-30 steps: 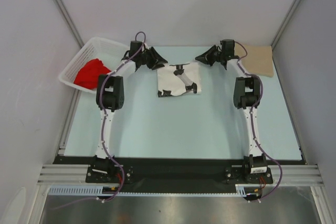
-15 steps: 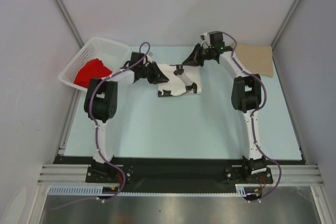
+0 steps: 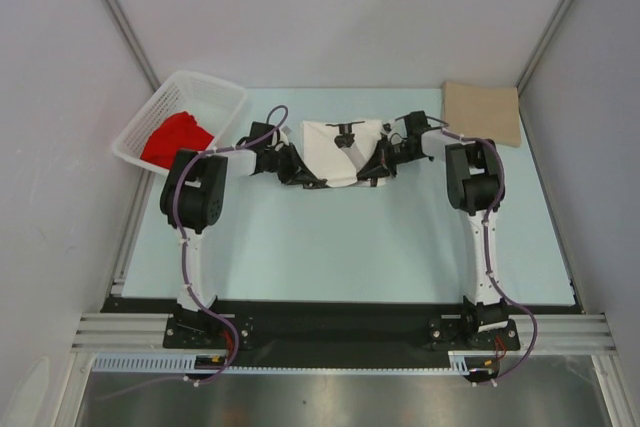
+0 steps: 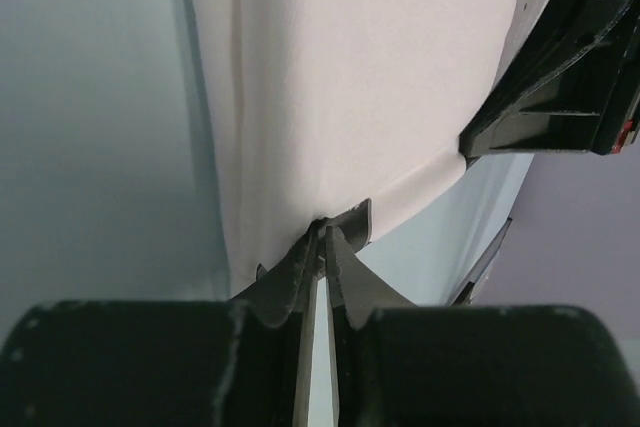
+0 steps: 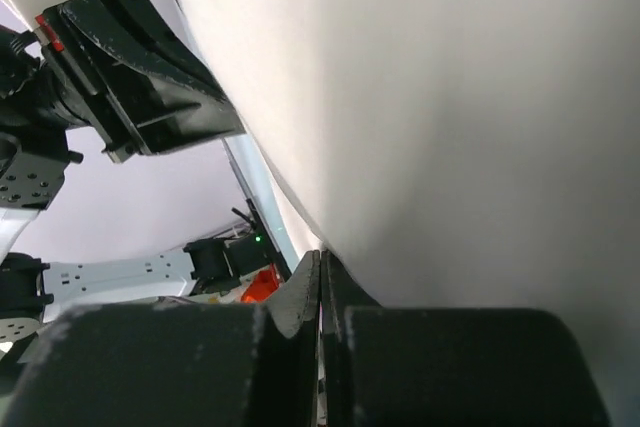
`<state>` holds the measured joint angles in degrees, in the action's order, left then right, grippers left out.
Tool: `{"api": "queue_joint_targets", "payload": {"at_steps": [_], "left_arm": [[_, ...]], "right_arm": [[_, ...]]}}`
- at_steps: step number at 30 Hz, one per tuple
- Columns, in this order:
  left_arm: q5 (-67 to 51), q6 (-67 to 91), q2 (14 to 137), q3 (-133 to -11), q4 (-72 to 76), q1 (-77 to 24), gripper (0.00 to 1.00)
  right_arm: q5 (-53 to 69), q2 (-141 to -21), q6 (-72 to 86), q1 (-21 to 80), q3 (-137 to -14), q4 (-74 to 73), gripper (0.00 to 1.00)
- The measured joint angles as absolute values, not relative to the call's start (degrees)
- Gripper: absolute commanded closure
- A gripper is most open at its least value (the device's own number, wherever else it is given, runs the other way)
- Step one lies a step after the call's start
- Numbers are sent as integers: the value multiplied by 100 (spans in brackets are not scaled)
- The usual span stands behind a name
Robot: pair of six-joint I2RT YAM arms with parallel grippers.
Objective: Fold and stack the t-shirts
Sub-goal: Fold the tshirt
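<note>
The white t-shirt point(image 3: 340, 152) with black marks lies at mid-table, its top mostly plain white. My left gripper point(image 3: 303, 175) is shut on its near left corner, and my right gripper point(image 3: 378, 169) is shut on its near right corner. In the left wrist view the gripper point(image 4: 325, 237) pinches the white cloth point(image 4: 340, 77). In the right wrist view the gripper point(image 5: 320, 265) is closed at the edge of the white cloth point(image 5: 450, 97). The red t-shirt point(image 3: 178, 137) lies in the basket. The tan t-shirt point(image 3: 482, 112) lies flat at the far right.
A white lattice basket point(image 3: 215, 92) stands at the far left corner. Grey walls close in the table at the back and on both sides. The black base rail point(image 3: 340, 322) runs along the near edge.
Both grippers have come down from the shirt's far side to its near corners and closed on the cloth. The shirt's top now shows fewer black marks.
</note>
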<state>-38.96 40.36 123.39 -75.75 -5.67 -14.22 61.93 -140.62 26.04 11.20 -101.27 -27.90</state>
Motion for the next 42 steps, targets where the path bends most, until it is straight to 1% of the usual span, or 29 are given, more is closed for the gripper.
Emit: {"api": "queue_joint_targets", "payload": {"at_steps": [5, 11, 13, 14, 18, 23, 25, 26, 29, 30, 33, 35, 39, 42], "left_arm": [[-3924, 3933, 12348, -7575, -565, -1411, 88], [-3918, 3896, 12175, -7588, -760, -1413, 82], [-3927, 3911, 12049, -7592, -773, -1413, 80], [-3929, 3927, 11983, -7618, -781, -1413, 78], [-3966, 4075, 11970, -8110, -773, -1406, 78], [-4058, 4268, 12547, -9100, -360, -1339, 80], [-4040, 4265, 12881, -9310, -228, -1297, 80], [-4018, 4272, 13058, -9347, -187, -1273, 80], [-3953, 4364, 13539, -9347, -178, -1175, 80], [-4108, 4434, 13631, -9351, -97, -1135, 80], [-4136, 4440, 13653, -9465, -115, -1066, 80], [-4071, 4383, 13657, -9526, -211, -1055, 80], [-4003, 4187, 13657, -9673, -523, -1052, 78], [-3942, 4042, 13638, -9741, -722, -1052, 76]], "right_arm": [[6149, -13817, 2263, 650, -9717, -2864, 100], [5802, -13533, 2204, 703, -9966, -3223, 100], [5732, -13375, 2432, 792, -10027, -3006, 100], [5714, -13303, 2585, 847, -10042, -2849, 100], [5684, -13270, 3382, 1050, -10160, -1968, 100], [5671, -13893, 4595, 1219, -10536, -530, 100], [5616, -14234, 4956, 1214, -10659, -89, 97], [5579, -14418, 5118, 1201, -10722, 71, 97], [5511, -14905, 5433, 1133, -10997, 242, 97], [5577, -15006, 5518, 1098, -11122, 222, 97], [5406, -15150, 5483, 1022, -11607, 62, 96], [5221, -15196, 5382, 921, -11869, -58, 94], [4869, -15207, 5127, 554, -12486, -685, 87], [4720, -15218, 4899, 296, -13013, -1223, 75]]}}
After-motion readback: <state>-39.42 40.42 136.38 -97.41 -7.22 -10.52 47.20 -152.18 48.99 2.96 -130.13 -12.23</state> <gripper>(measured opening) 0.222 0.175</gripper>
